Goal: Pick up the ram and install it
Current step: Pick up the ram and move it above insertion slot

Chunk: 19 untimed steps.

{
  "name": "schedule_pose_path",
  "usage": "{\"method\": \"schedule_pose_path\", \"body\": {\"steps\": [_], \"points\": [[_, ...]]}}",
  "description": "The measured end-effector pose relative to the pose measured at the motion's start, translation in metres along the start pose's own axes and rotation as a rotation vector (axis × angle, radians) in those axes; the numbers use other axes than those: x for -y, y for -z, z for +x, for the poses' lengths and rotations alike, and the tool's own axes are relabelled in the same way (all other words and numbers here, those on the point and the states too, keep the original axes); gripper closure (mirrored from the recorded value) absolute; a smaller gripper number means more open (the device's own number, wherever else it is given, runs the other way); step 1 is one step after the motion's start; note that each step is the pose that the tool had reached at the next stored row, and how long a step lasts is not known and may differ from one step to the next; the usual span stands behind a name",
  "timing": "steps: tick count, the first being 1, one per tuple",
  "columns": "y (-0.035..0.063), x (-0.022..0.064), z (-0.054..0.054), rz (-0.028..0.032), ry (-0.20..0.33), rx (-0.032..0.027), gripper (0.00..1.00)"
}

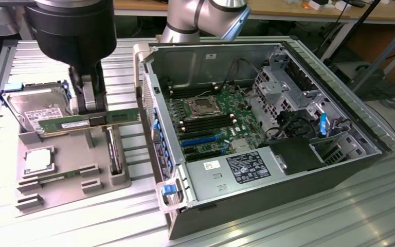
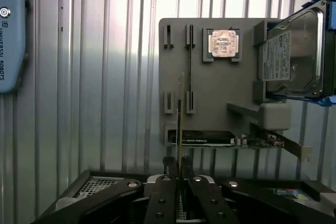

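Note:
The ram (image 1: 81, 123) is a long green stick with a white label. It hangs level above the grey parts tray (image 1: 74, 180), well clear of the tray's surface. My gripper (image 1: 94, 117) comes down from above and is shut on the ram's upper edge, near the stick's middle. In the wrist view the ram (image 2: 180, 124) shows edge-on, pinched between the two black fingers (image 2: 169, 165). The open computer case (image 1: 183, 56) stands to the exterior view's right. Its motherboard (image 1: 215, 126) faces up, with dark memory slots (image 1: 201, 123) beside the processor socket.
On the tray sit a hard drive (image 1: 36, 105), a square silver processor (image 1: 38, 160) and a dark expansion card (image 2: 207, 139) standing on edge. Another thin stick (image 2: 190, 72) rests in the tray's slots. The case's near wall (image 1: 158, 134) rises between tray and motherboard.

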State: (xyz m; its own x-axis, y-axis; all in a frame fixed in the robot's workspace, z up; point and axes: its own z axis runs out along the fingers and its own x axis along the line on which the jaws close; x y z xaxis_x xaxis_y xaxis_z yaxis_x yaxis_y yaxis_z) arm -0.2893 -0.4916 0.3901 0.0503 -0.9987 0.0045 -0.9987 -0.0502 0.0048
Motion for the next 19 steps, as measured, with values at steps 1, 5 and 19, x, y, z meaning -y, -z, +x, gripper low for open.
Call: {"method": "schedule_pose_path", "body": {"steps": [1, 5, 19], "points": [[0.0001, 0.0037, -0.001, -0.0001, 0.000, -0.0001, 0.86], [0.0001, 0.0135, -0.004, 0.0000, 0.000, 0.0000, 0.86], [0.0003, 0.0492, -0.011, -0.0001, 0.001, 0.0000, 0.86]]}}
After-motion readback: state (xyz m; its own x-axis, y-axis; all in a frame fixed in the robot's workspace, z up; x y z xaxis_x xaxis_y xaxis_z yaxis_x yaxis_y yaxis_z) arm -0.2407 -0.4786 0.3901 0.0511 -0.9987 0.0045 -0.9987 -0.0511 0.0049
